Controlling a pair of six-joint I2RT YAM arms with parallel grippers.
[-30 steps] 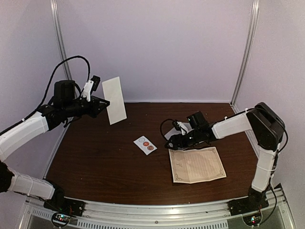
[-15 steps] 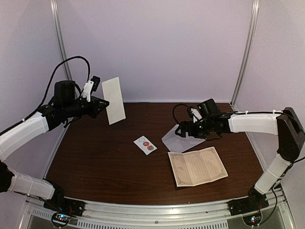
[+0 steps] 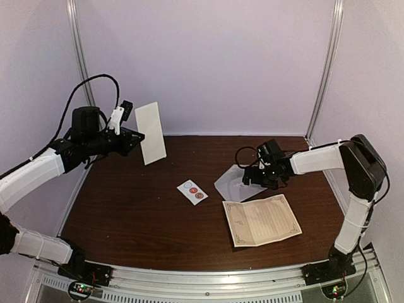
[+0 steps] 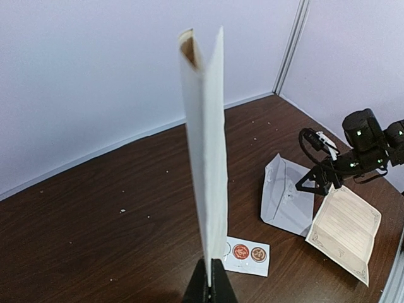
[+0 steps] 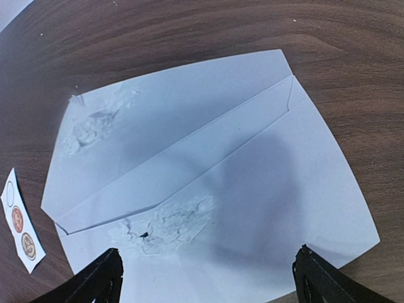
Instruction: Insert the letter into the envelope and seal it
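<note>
Two arms in view, doing different things: left gripper [image 3: 134,139] [image 4: 210,287] is up off the dark brown wooden table [image 3: 139,208] at the far left, jaws pinched tight on the left side edge of a white folded paper sheet [image 3: 151,132] [image 4: 205,158], which stands upright with its open fold at the top; right gripper [image 3: 254,178] [image 4: 319,180] [image 5: 208,281] is low over the pale grey-white paper envelope [image 3: 229,182] [image 4: 287,202] [image 5: 208,170], jaws spread wide and gripping nothing, fingertips [image 5: 101,281] over the envelope's middle to right part, can't tell if they touch the paper; envelope lies right of table centre, triangular flap unfolded and open, with two rough torn-looking patches, one on the flap and one near the fold line; cream letter sheet with an ornate printed border [image 3: 262,219] [image 4: 344,230] lies flat just in front of the envelope, nearer the arm bases, outside it; small white strip with round orange stickers [image 3: 192,191] [image 4: 246,254] [image 5: 19,230] sits on the table to the left of the envelope, close to it but apart
</note>
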